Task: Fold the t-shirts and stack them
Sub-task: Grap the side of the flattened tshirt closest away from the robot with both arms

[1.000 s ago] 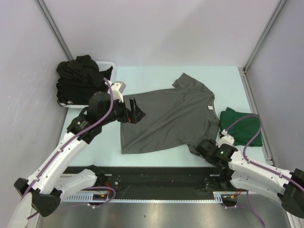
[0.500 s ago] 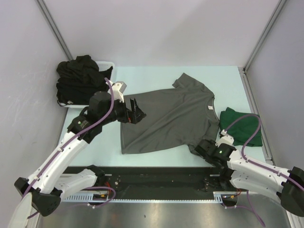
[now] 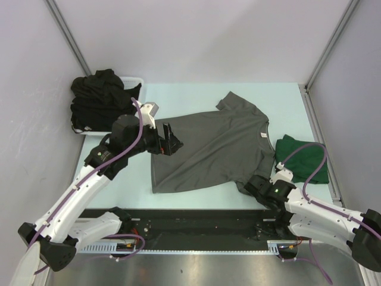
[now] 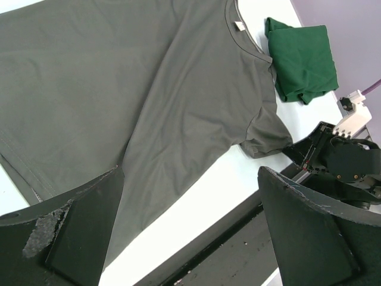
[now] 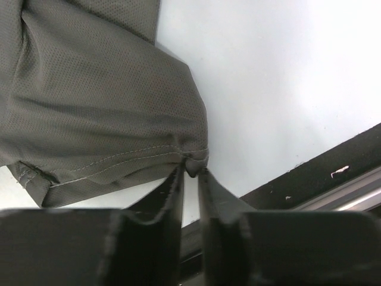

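Charcoal t-shirt lies flat in the middle of the desk, hem left, collar right. Right pincer, narrowed, nips its near sleeve by the desk's near edge; left pincer hovers wide above the hem end

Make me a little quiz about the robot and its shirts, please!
1. True or false: the green t-shirt is folded up.
2. What is the right gripper pinching? A: the grey t-shirt's sleeve. B: the green t-shirt. C: a black t-shirt.
3. Are the left gripper's jaws open or shut?
Key: 1 true; 2 A; 3 open.
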`<state>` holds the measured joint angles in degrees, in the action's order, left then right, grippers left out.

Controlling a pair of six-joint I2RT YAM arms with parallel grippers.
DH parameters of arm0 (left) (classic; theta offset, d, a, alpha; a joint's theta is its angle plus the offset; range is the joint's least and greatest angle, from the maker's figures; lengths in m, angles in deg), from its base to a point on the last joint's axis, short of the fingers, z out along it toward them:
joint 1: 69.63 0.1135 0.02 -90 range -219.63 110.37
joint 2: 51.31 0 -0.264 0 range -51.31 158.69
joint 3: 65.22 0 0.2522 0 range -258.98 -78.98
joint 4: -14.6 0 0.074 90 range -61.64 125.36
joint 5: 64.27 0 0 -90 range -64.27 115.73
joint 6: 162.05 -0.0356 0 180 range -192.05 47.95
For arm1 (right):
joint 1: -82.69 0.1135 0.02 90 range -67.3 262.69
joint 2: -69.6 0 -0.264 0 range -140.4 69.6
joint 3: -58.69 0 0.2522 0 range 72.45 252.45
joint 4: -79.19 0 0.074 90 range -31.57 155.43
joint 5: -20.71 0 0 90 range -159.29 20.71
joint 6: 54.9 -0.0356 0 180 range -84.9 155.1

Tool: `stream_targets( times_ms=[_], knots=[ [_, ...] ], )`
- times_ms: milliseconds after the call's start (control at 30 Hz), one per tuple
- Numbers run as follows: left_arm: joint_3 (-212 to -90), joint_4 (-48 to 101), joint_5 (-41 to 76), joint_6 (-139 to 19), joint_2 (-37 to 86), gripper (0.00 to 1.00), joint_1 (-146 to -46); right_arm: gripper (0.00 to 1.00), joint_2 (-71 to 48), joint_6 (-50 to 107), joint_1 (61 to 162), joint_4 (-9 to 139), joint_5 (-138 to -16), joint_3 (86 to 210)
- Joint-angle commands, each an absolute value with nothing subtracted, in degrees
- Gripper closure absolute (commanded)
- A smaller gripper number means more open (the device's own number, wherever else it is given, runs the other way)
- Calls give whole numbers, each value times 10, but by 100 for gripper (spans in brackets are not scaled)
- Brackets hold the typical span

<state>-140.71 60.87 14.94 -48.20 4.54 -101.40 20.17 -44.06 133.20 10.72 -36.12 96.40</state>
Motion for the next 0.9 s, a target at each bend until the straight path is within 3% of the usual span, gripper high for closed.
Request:
stream_targets(
  times_ms=[0,100,233,667,867],
  knots=[
    [-1422,597,142,-494,41,0,-1019,85,209,-444,1334,107,-329,982],
    [-1421,595,141,-491,41,0,-1019,96,206,-437,1334,102,-326,991],
    [-1420,595,142,-492,40,1,-1019,100,200,-423,1334,101,-321,1007],
    [-1381,611,169,-482,25,0,-1018,100,145,-352,1331,114,-288,1096],
    [-1337,649,171,-447,15,1,-1019,100,133,-255,1265,157,-305,1126]
  ],
)
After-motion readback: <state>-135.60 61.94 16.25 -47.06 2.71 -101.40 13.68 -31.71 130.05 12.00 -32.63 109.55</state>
